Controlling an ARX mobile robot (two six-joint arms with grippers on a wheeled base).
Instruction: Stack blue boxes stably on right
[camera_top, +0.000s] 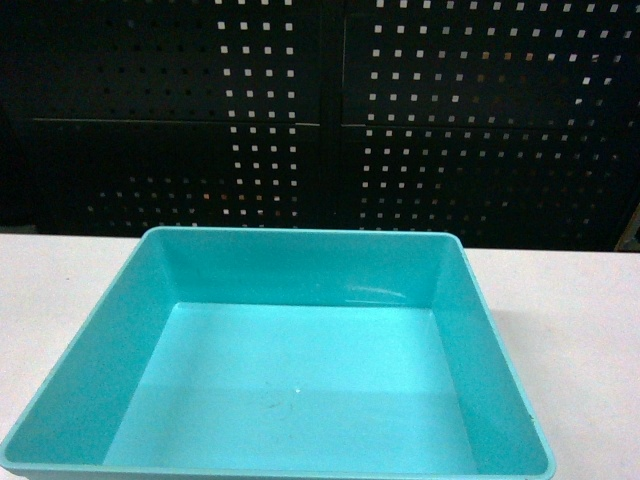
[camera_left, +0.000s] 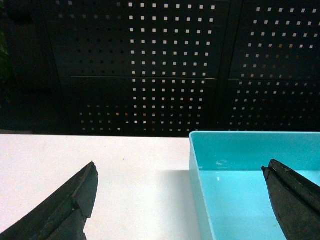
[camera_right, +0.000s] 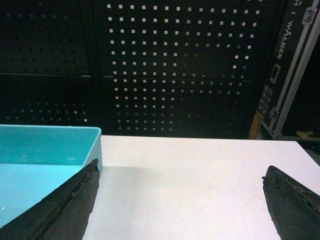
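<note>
One of the blue boxes, a light turquoise tub (camera_top: 290, 400), sits empty on the white table (camera_top: 60, 290), filling the lower middle of the head view. No arm shows in that view. My left gripper (camera_left: 177, 172) is open; its left finger hangs over bare table and its right finger over the tub (camera_left: 250, 190), straddling the tub's left wall. My right gripper (camera_right: 180, 170) is open as well, its left finger at the right wall of the tub (camera_right: 45, 160), its right finger over bare table. No other blue box is in view.
A black perforated panel (camera_top: 320, 120) closes off the far side of the table. A black flight case (camera_right: 290, 70) stands behind the table's far right corner. White tabletop (camera_right: 200, 175) stretches right of the tub.
</note>
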